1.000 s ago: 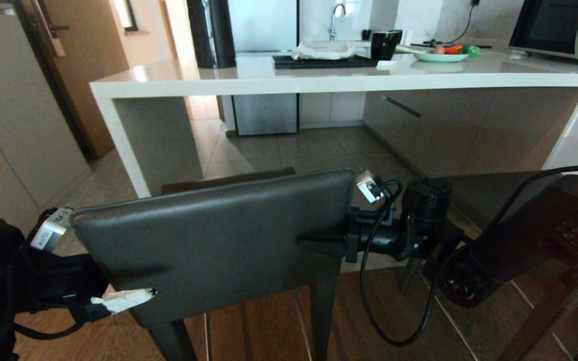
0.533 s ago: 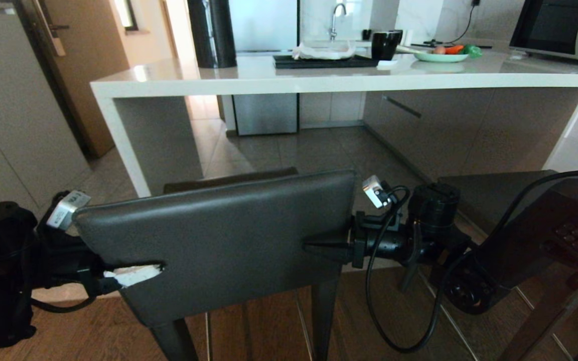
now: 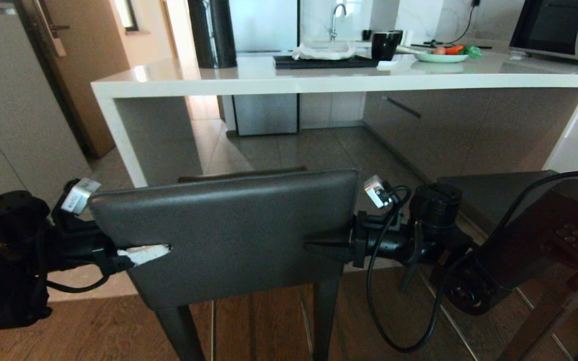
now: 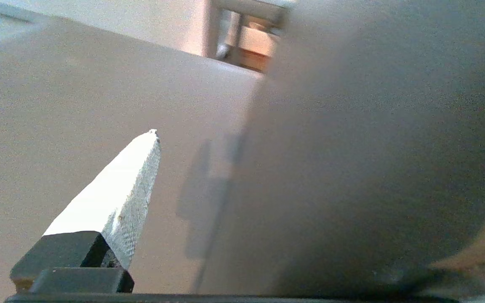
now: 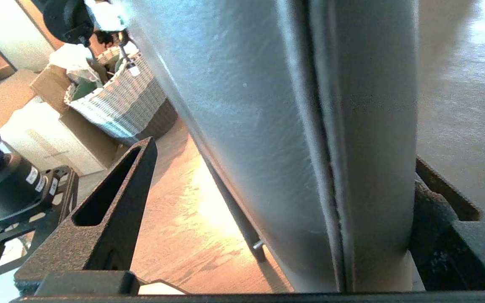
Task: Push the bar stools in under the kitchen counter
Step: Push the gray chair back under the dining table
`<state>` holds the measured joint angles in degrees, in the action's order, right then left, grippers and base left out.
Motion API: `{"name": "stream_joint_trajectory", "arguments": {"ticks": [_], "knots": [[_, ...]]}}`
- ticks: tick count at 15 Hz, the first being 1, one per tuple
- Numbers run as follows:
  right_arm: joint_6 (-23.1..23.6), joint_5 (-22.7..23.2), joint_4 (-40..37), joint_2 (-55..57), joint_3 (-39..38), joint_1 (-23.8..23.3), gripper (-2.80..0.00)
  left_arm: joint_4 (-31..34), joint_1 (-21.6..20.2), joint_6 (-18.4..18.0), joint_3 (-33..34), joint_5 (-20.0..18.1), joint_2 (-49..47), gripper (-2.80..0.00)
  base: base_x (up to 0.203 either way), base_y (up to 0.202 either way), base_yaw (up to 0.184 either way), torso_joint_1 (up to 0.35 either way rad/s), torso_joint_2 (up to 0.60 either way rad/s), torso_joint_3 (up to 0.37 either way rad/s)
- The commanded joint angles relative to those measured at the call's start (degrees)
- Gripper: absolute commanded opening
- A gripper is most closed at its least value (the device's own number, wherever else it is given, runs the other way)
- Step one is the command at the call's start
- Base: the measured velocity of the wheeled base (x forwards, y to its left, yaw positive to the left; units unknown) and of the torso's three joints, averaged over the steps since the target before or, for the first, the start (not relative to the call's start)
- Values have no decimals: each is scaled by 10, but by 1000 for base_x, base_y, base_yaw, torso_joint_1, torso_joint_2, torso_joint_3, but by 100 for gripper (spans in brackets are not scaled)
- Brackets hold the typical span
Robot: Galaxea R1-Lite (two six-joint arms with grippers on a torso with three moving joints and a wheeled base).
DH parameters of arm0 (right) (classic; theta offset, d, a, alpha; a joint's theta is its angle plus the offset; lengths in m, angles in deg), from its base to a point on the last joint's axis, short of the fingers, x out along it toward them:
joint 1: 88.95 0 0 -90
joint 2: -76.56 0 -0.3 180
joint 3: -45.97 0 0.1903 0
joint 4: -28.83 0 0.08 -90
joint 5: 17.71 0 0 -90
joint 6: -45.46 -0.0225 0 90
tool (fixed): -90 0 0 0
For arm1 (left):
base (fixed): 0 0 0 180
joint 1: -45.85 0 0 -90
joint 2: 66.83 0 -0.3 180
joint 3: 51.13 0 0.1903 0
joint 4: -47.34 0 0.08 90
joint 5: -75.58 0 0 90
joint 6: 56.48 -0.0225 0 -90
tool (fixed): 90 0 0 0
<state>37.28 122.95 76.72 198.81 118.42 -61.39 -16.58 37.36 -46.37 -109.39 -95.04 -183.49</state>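
Observation:
The nearest of the bar stools shows its dark grey backrest (image 3: 229, 235) in the middle of the head view, facing the off-white kitchen counter (image 3: 319, 82) with open floor between them. My left gripper (image 3: 153, 246) is open astride the backrest's left edge, its white finger (image 4: 120, 189) lying on the near face. My right gripper (image 3: 314, 244) is open astride the right edge; in the right wrist view the backrest (image 5: 267, 126) stands between its black fingers (image 5: 112, 210). A second stool's dark seat (image 3: 494, 193) is at the right, partly behind my right arm.
On the counter are a black tray (image 3: 324, 61) with a white cloth, a black mug (image 3: 384, 44), a plate of vegetables (image 3: 442, 55) and a microwave (image 3: 560, 27). The counter's slab end panel (image 3: 143, 140) stands left. A wicker basket (image 5: 120, 101) sits behind me.
My left arm has moved right and toward the counter, taking the backrest's left edge with it, so the stool has turned and shifted slightly. The right gripper has barely moved.

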Motion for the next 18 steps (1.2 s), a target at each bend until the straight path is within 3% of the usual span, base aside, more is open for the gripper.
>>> {"name": "stream_joint_trajectory", "arguments": {"ticks": [1,3,6,12,18], "knots": [[-1,7,5,-2,-1,1,0,-4,12,1,-21,24,-21,0,0,0,0,0,0,0],[-1,7,5,-3,0,1,0,-4,33,7,-49,48,-27,0,0,0,0,0,0,0],[-2,7,5,0,1,1,0,-4,47,24,-58,52,-25,0,0,0,0,0,0,0],[-17,1,4,13,39,0,0,-4,3,-11,8,49,-7,0,0,0,0,0,0,0],[-32,-23,2,45,98,-12,0,-4,4,-18,29,48,5,0,0,0,0,0,0,0]]}}
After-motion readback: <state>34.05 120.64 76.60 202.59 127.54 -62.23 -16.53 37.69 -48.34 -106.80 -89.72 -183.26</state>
